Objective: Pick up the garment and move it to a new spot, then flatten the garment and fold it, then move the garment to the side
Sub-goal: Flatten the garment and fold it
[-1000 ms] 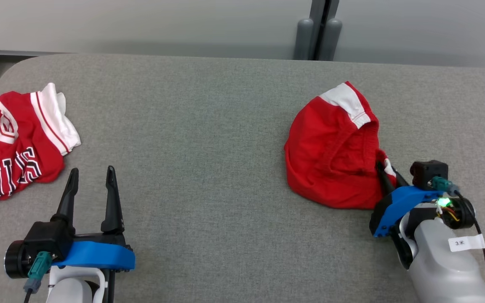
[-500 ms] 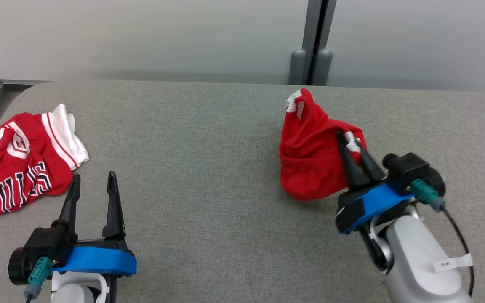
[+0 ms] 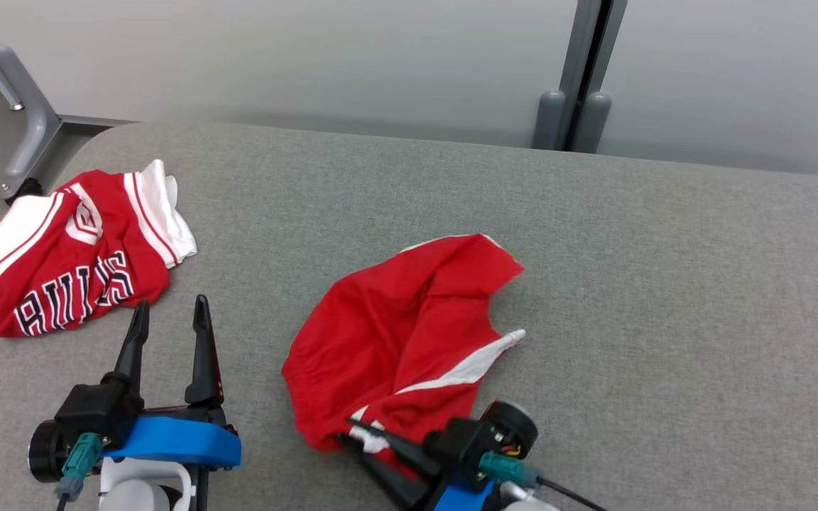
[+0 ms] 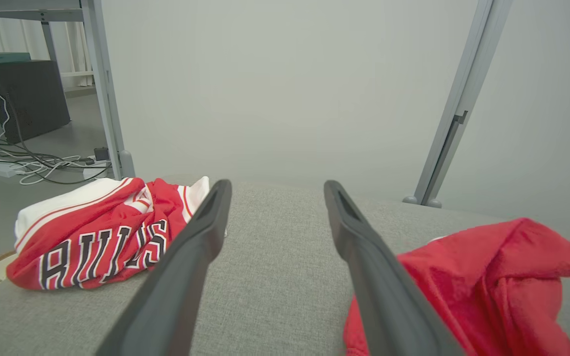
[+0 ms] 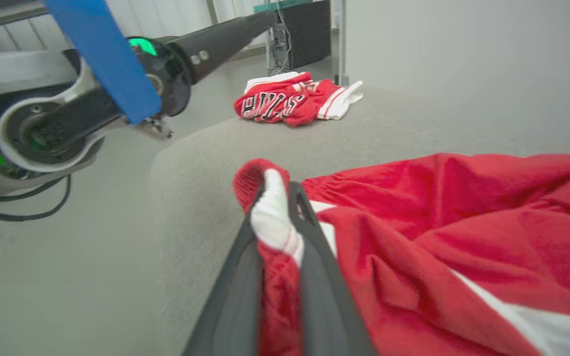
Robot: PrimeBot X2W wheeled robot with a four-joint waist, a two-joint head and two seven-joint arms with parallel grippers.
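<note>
The right pincer (image 3: 346,433), clenched on a red-and-white edge of the red shorts (image 3: 395,333), has hauled them leftward across the grey surface (image 3: 664,284). They now trail beyond its tips, near the released left pincer (image 3: 170,312). Relocation looks done and flattening comes next. Farther off lies a Bulls jersey (image 3: 75,277).

"BULLS", black caps w/ white outline, on red-white jersey (image 3: 72,298) at left end of desk (image 3: 593,248). Left wrist view: same word, clear. Right wrist view: upright, small.
</note>
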